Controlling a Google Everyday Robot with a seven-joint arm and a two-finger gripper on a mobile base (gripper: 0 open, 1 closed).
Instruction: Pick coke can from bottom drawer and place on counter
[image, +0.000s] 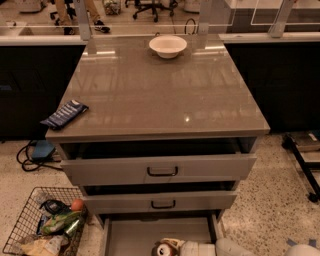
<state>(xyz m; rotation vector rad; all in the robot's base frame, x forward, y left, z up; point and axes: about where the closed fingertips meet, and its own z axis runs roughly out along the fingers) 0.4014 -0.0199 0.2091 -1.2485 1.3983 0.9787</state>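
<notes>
Grey counter carries a white bowl at its far edge. Gripper sits over the open bottom drawer, near, cut off by the frame edge; its grip cannot be told.

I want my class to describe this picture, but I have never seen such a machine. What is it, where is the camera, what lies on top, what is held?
One camera looks down from above onto a grey drawer cabinet. The pale rounded parts at the bottom edge are the robot's arm; its gripper is down in the open bottom drawer. On the counter lie a white bowl at the back and a blue packet at the left edge. A coke can is partly visible at the bottom edge, by the gripper, but whether anything is held cannot be told.
</notes>
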